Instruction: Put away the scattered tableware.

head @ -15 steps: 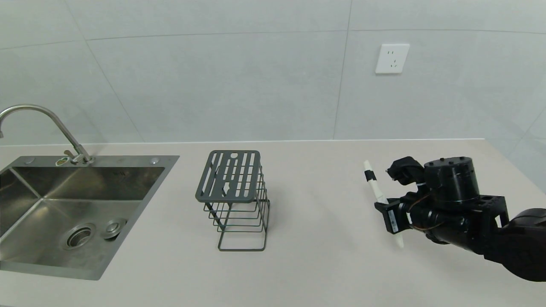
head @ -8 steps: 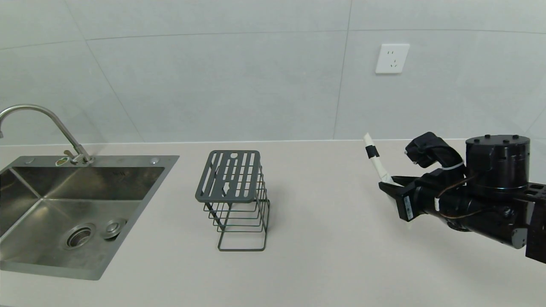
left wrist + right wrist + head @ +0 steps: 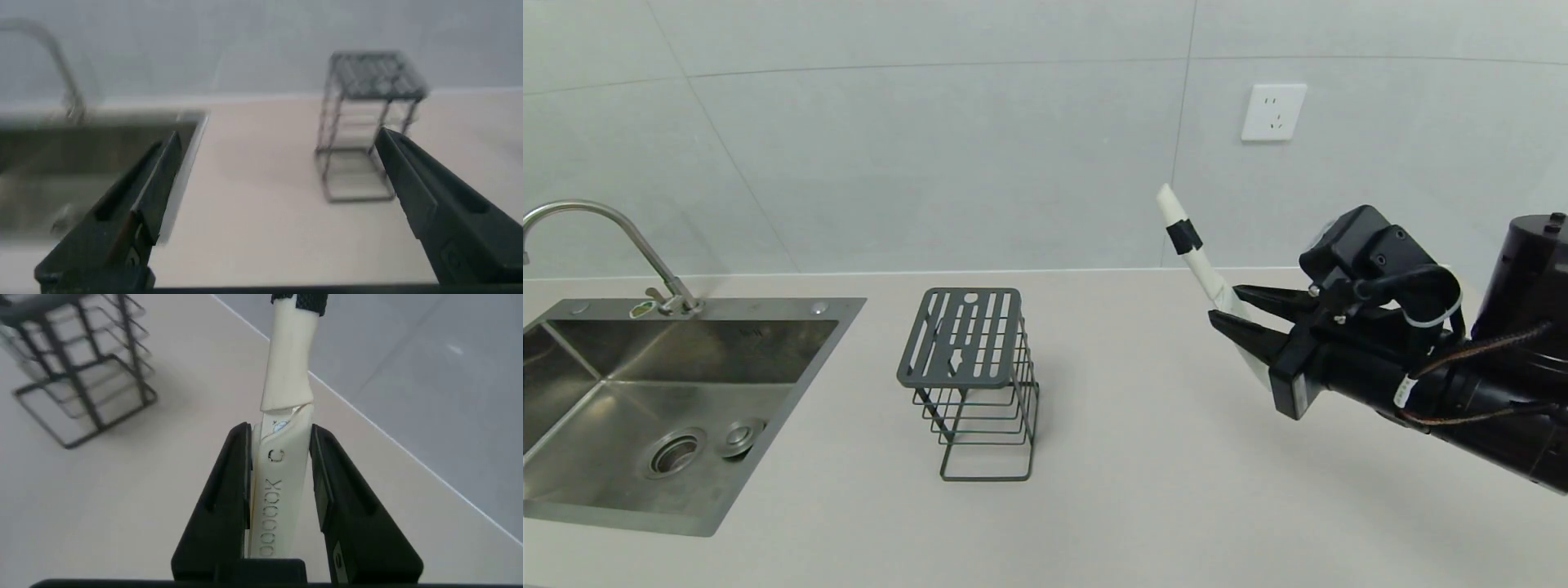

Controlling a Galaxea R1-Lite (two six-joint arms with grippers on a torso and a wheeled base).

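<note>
Utensil (image 3: 1188,245), cream with a black band, sits clamped aslant in the right gripper (image 3: 1227,309) above the counter's (image 3: 1135,490) right side; it should be stood upright over a slot in the wire rack (image 3: 970,367) at mid-counter before release, left gripper (image 3: 278,139) spread empty.

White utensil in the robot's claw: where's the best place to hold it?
Probably where the right gripper holds the utensil now: its wider lower part, pinched from both sides. That part looks broader than the thin upper part, so the fingers get more to press on, and the end with the black band is clear above.
</note>
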